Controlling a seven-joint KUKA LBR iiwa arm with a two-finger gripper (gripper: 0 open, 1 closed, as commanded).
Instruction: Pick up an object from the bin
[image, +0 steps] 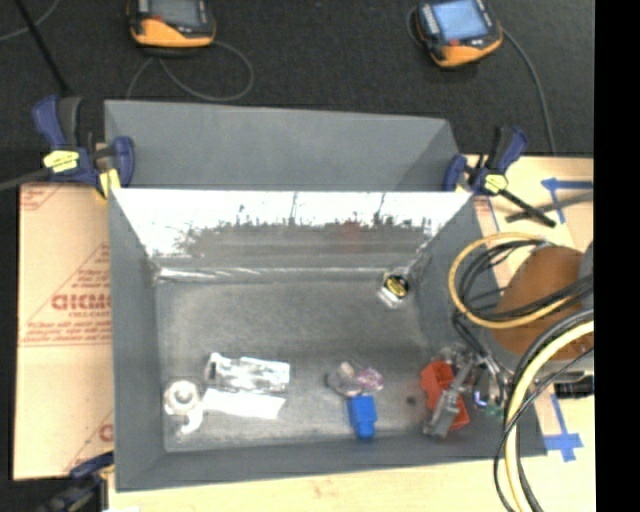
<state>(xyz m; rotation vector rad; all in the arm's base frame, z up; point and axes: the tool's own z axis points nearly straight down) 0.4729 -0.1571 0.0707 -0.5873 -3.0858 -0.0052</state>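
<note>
A white cap (181, 397) and a clear packet (248, 373) lay at the left of the bin (135, 340), a blue tube (363, 416) further right; a red block (436, 382) sat in the right corner, just beside the pincer (448, 408), so this seemed the approach step, with a square closing on the block called for next; whether the pincer was clenched or released could not be told

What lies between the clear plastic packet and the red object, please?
A small purplish piece, with a blue cylinder beside it, in the camera view.
</note>
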